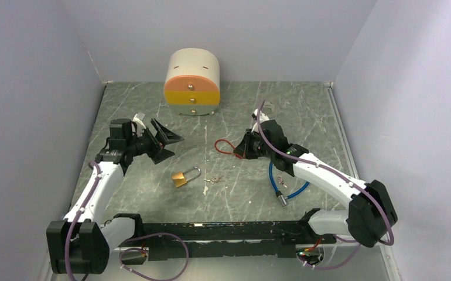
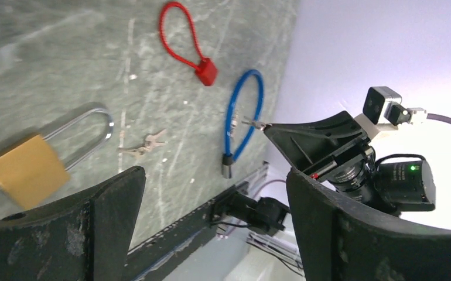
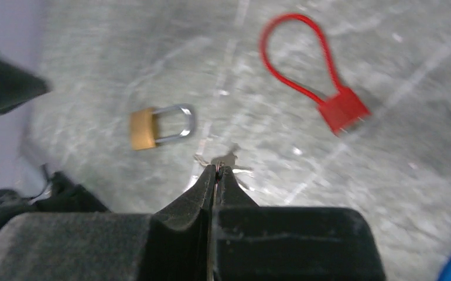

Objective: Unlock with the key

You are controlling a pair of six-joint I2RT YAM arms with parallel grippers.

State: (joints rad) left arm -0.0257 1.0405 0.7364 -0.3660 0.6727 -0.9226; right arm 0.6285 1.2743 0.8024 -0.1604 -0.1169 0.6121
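Firstly, the right gripper point(image 3: 217, 171) has its jaws pressed fully together, and I see a small metal key between their tips. In the right wrist view its tip lines up with the keys point(image 3: 226, 159), but the top view shows it apart from them, up and to the right. The left gripper point(image 2: 214, 175) stands wide open and holds nothing, left of centre in the top view.

The keys lie flat near the centre of the table point(image 1: 305, 111), just right of the padlock point(image 1: 182, 177) and not touching it. A red cable lock point(image 1: 226, 146) lies just beside the right gripper, and a blue cable lock point(image 1: 287, 186) is at lower right. A drawer box point(image 1: 192, 82) stands at the back wall. Bare table surrounds the keys; walls close the left, right and back edges.
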